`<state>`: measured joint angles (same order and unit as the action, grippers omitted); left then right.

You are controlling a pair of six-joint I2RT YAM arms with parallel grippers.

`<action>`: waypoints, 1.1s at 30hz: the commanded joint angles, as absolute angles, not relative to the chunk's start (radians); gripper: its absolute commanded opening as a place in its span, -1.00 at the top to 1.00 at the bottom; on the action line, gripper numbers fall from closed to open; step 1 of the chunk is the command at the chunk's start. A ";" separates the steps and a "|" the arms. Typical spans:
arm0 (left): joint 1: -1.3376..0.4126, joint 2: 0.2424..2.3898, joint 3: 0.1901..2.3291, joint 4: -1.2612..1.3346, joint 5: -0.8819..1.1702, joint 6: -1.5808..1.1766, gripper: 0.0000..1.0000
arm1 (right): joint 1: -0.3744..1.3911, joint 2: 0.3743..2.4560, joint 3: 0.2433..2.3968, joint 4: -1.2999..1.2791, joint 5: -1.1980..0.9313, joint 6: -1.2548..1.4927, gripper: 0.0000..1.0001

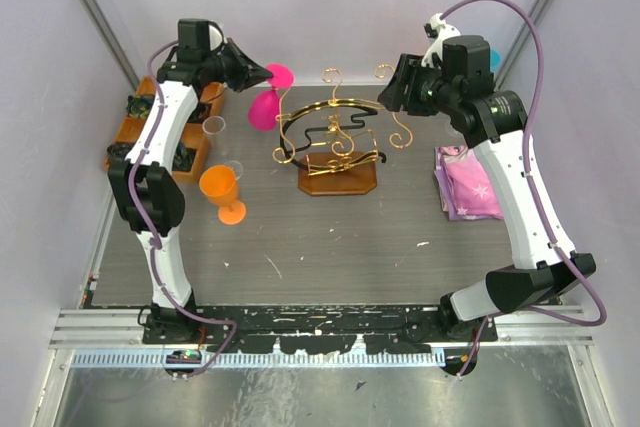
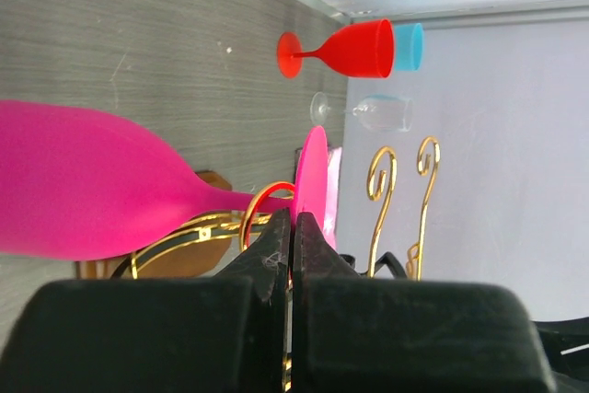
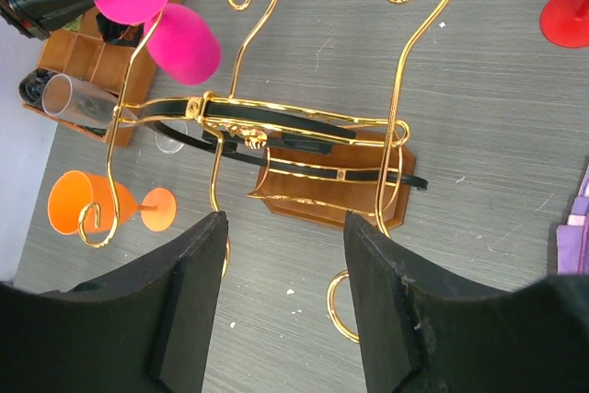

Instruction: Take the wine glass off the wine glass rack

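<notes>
Left fingers (image 2: 274, 250) pinch foot of pink wine glass (image 1: 266, 107) hung on wine glass rack (image 1: 335, 142), upper left. Likely light, stiff, slick; stem gives surer hold. Right fingers (image 3: 193, 273) half-spread, empty.

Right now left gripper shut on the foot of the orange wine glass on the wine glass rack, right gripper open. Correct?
Wrong colour: left gripper shut on the foot of the pink wine glass on the wine glass rack, right gripper open. Left wrist view shows it.
</notes>
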<state>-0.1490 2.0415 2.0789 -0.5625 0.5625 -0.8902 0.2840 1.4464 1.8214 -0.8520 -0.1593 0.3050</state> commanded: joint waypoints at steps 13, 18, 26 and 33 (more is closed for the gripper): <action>-0.158 2.072 1.969 -0.077 0.767 -1.137 1.00 | 0.279 1.429 1.821 -0.801 -0.187 0.283 -0.19; -0.144 1.982 1.889 -0.128 0.778 -1.101 1.00 | 0.279 1.429 1.801 -0.791 -0.201 0.292 -0.19; -0.083 1.903 1.912 -0.327 0.722 -0.998 1.00 | 0.279 1.423 1.768 -0.774 -0.211 0.293 -0.19; -0.011 1.906 2.011 -0.478 0.651 -0.923 1.00 | 0.277 1.425 1.762 -0.775 -0.209 0.280 -0.19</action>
